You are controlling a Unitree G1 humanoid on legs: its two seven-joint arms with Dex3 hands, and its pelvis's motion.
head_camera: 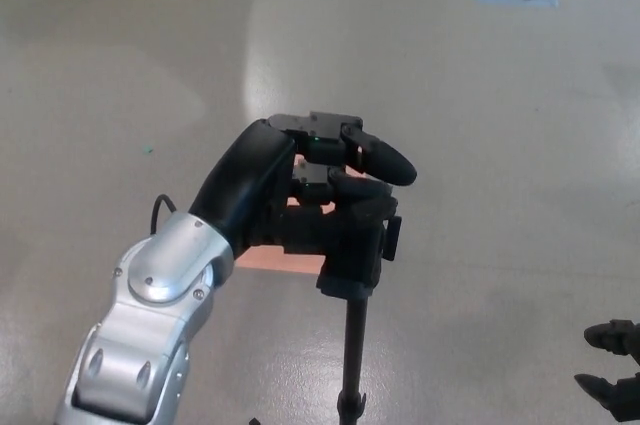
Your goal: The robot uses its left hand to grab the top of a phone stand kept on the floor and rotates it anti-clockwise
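My left hand was wrapped over the top of the phone stand, fingers curled down across the black clamp head and holding it. The stand stood upright on the grey floor, its thin pole dropping straight down below my grip toward the bottom edge. My right hand showed only as dark fingertips low at the right edge, and it was open and empty
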